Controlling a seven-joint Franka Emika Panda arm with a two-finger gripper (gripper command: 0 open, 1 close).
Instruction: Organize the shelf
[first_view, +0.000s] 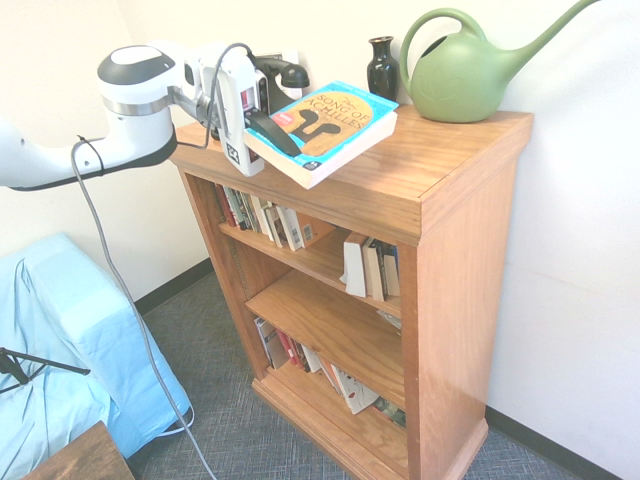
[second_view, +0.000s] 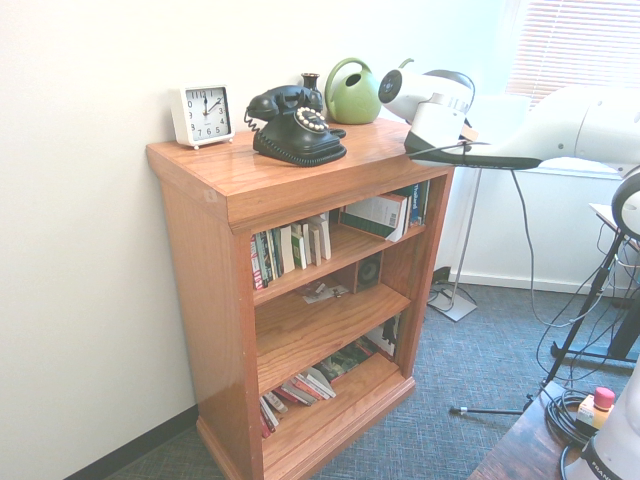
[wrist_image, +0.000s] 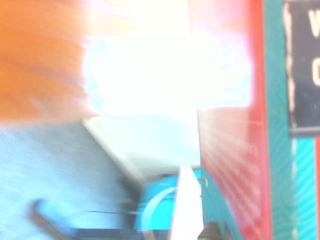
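The shelf (first_view: 440, 180) is an orange-brown bookcase with three tiers, also seen in the second exterior view (second_view: 240, 190). My gripper (first_view: 268, 135) is shut on a teal and orange paperback book (first_view: 335, 125), held roughly flat and slightly tilted at the height of the shelf top, at the end nearest the arm. From the other side, the arm hides the gripper and the book. The book's red and teal cover (wrist_image: 240, 150) fills the right of the blurred wrist view. Whether the book touches the top is unclear.
On the top stand a green watering can (first_view: 465, 80), a black vase (first_view: 382, 66), a black rotary phone (second_view: 295, 125) and a white clock (second_view: 203, 114). Books (first_view: 270, 215) fill the tiers unevenly. A blue-covered seat (first_view: 60, 340) and a dark table corner (second_view: 520, 450) stand nearby.
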